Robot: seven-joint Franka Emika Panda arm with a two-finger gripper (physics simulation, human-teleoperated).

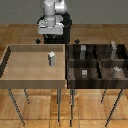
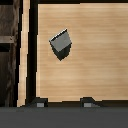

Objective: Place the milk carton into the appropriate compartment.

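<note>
The milk carton (image 1: 51, 58) stands upright in the light wooden bin (image 1: 15, 75) on the exterior view's left, a little toward the bin's far right part. Seen from the wrist, the milk carton (image 2: 61, 45) is a small grey-topped box on the pale wood floor. My gripper (image 2: 64, 104) hovers above the bin, well apart from the carton, open with nothing between its fingertips (image 2: 40, 103). The arm (image 1: 51, 22) rises behind the bin's far wall.
A dark bin (image 1: 98, 62) split into compartments stands on the exterior view's right. It holds a grey box (image 1: 83, 50), a taller grey box (image 1: 114, 48), a small grey cube (image 1: 85, 73) and a pale object (image 1: 116, 70). Both bins stand on thin legs.
</note>
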